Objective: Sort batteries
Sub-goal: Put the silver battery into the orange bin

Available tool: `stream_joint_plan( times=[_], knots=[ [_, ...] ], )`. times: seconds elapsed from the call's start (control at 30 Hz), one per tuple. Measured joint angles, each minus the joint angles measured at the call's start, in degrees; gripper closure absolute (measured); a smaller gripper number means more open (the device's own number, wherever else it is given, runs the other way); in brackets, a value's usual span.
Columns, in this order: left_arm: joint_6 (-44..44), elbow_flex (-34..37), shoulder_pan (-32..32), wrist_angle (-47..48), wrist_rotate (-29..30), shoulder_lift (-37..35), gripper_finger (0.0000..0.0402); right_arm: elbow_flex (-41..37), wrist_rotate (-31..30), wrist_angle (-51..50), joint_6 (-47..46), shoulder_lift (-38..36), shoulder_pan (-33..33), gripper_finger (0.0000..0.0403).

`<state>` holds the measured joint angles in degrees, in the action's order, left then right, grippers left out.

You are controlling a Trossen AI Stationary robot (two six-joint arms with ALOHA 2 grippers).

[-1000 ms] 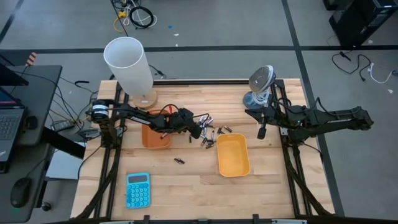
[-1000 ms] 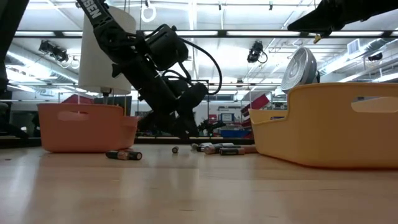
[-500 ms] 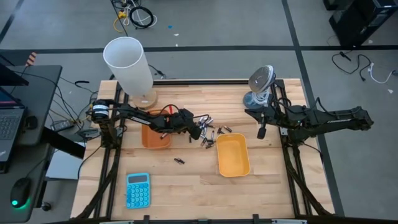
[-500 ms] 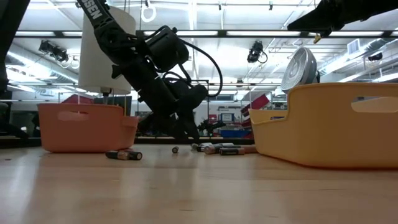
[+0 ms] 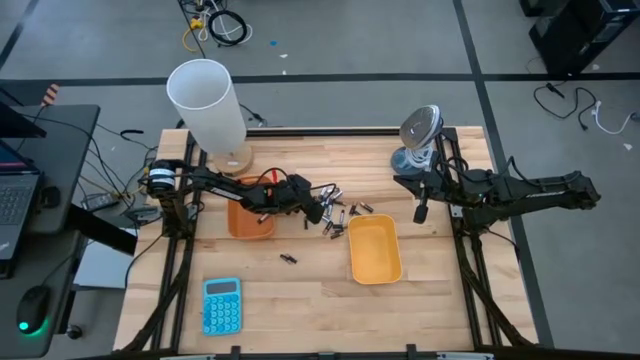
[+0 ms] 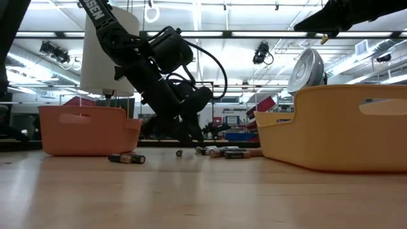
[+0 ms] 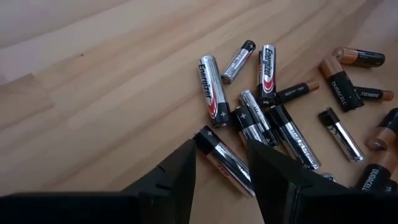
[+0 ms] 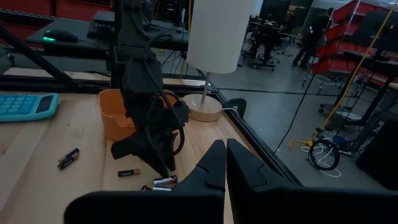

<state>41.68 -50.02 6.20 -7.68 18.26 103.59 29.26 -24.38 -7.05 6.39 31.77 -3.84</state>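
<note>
Batteries (image 5: 340, 214) lay mid-frame on the desk (image 5: 300, 300). Our left gripper (image 7: 221, 163) hung over one silver battery (image 7: 225, 160), jaws part open. We guessed closing came next. Our right gripper (image 5: 421, 214) waited shut.

We see a lab or workshop: concrete floor (image 5: 330, 40) with loose cables (image 5: 215, 25), ceiling strip lights (image 6: 210, 35), red racks (image 8: 367, 31).

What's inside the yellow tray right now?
The yellow tray looks empty from above. From table level its wall hides the floor. The batteries lie on the table beside it.
</note>
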Motion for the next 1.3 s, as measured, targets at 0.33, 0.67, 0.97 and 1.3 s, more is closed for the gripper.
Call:
stream_joint_plan(
  times=[0.33,0.67,0.97,1.3],
  knots=[
    [-1.0,-0.1,0.0,-2.4,0.6,2.4,0.0256,0.0,0.0,-0.3,0.0,0.0,0.1,0.0400],
    [-0.9,0.0,0.0,-0.7,0.1,2.5,0.0256,0.0,0.0,-0.3,0.0,0.0,0.2,0.0400],
    [-4.4,0.0,0.0,-0.2,-0.6,2.5,0.0257,0.0,0.0,-0.3,0.0,0.0,0.2,0.0400],
    [-14.6,0.0,0.0,-0.1,-2.8,2.5,0.0257,0.0,0.0,-0.3,0.0,0.0,0.2,0.0400]
  ],
)
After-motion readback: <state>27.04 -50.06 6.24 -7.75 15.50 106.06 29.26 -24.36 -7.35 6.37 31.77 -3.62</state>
